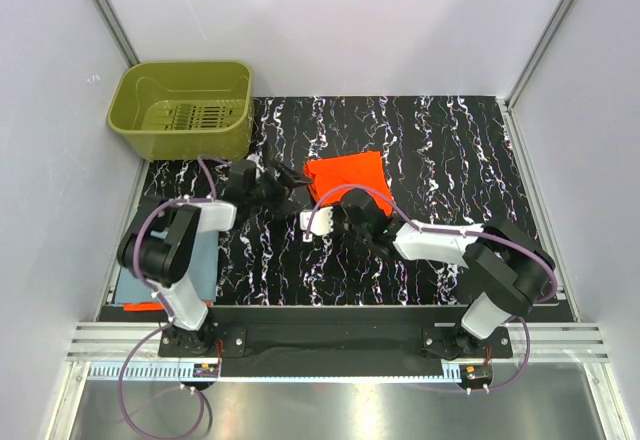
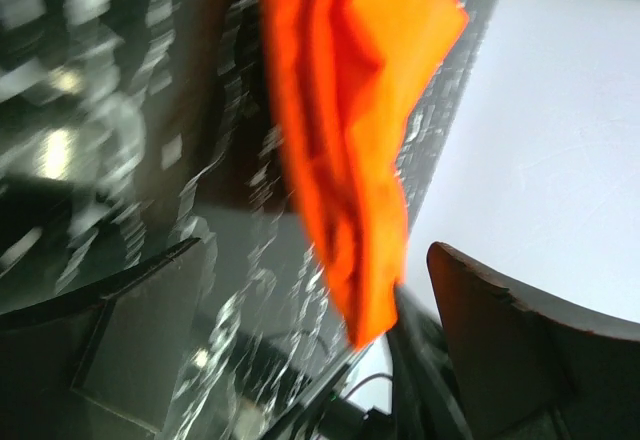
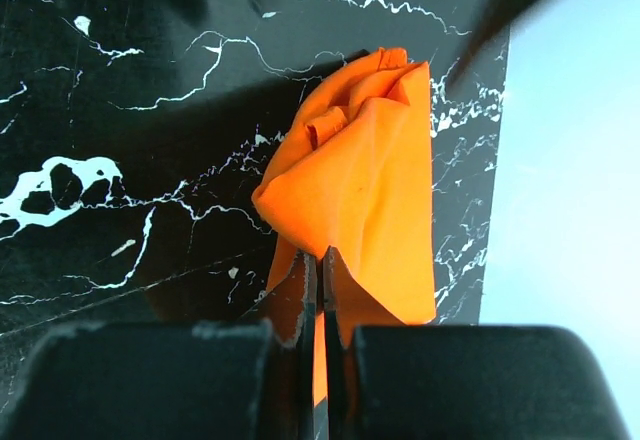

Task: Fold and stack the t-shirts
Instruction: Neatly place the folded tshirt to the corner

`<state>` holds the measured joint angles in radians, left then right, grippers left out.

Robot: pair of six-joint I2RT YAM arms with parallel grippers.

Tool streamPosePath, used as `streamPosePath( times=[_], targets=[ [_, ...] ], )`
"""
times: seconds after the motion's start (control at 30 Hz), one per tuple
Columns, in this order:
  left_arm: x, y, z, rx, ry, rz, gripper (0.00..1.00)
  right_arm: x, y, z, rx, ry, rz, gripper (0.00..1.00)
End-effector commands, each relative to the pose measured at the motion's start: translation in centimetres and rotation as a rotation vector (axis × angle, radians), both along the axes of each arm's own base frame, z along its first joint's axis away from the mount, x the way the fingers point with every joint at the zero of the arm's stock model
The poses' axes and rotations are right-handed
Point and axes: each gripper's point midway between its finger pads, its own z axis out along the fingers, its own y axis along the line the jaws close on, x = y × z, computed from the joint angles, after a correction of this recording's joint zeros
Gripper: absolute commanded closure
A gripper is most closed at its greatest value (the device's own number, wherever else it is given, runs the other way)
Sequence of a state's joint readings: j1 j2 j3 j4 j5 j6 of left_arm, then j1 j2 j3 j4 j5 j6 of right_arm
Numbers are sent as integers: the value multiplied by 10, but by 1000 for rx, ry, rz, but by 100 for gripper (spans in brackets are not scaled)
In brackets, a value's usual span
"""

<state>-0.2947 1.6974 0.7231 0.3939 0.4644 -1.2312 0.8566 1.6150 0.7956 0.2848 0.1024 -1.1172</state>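
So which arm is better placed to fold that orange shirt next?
Probably the right: the right gripper is shut on the orange shirt, while the left gripper stands open, gripping nothing.

The left arm (image 1: 165, 250) hides most of the dusty blue-grey folded shirt (image 1: 208, 260). The left wrist view is blurred, and its top edge crops the bright orange cloth t-shirt (image 2: 350, 140).
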Motion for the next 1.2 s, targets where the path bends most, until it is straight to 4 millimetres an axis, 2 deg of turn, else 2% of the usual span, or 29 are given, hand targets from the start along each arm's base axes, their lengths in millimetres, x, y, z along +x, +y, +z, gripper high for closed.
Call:
streamPosePath(
  times=[0.0, 0.1, 0.13, 0.17, 0.23, 0.37, 0.57, 0.63, 0.67, 0.73, 0.77, 0.8, 0.83, 0.87, 0.93, 0.97, 1.03, 1.07, 1.1, 1.13, 1.17],
  targets=[
    [38, -28, 38, -96, -169, 11, 1, 8, 8, 31, 103, -8, -8, 100],
    [48, -44, 26, -118, -137, 12, 1, 12, 8, 39, 145, 4, -22, 100],
    [54, -49, 28, -115, -135, 7, 1, 12, 10, 41, 162, 11, -23, 100],
    [55, -50, 14, -89, -90, 13, 1, 14, 10, 44, 181, 18, -31, 100],
    [53, -50, 0, -57, -29, 26, 1, 18, 9, 50, 197, 14, -45, 100],
    [56, -45, -17, -33, 42, 81, 1, 20, 13, 59, 232, 19, -40, 100],
    [72, -51, -23, -41, 65, 93, 1, 23, 18, 61, 264, 41, -47, 100],
    [82, -54, -19, -51, 42, 92, 2, 22, 16, 59, 262, 46, -52, 100],
    [84, -55, -27, -46, 49, 91, 4, 21, 17, 59, 265, 49, -51, 100],
    [94, -58, -23, -71, 6, 89, 13, 19, 14, 61, 277, 53, -63, 100],
    [95, -60, -32, -81, 13, 81, 19, 18, 13, 63, 286, 56, -66, 100],
    [99, -57, -33, -89, 6, 87, 36, 17, 12, 66, 297, 61, -75, 99],
    [105, -57, -28, -114, -37, 87, 45, 15, 11, 69, 326, 83, -91, 94],
    [106, -56, -32, -126, -39, 81, 55, 13, 10, 71, 344, 99, -103, 79],
    [112, -50, -27, -130, -72, 75, 79, 5, 5, 82, 403, 149, -142, 65],
    [113, -47, -23, -110, -98, 64, 85, 1, 3, 85, 422, 167, -157, 47],
    [114, -38, -20, -82, -112, 65, 100, -9, -9, 96, 487, 216, -219, 27],
    [115, -35, -7, -69, -153, 57, 100, -14, -15, 111, 537, 213, -239, 20],
    [115, -32, -1, -59, -171, 54, 100, -20, -23, 111, 545, 237, -269, 16],
    [111, -28, -3, -32, -155, 50, 100, -28, -28, 111, 565, 274, -284, 15],
    [110, -25, 13, -1, -204, 31, 100, -38, -32, 129, 605, 272, -261, 14]
  ],
)
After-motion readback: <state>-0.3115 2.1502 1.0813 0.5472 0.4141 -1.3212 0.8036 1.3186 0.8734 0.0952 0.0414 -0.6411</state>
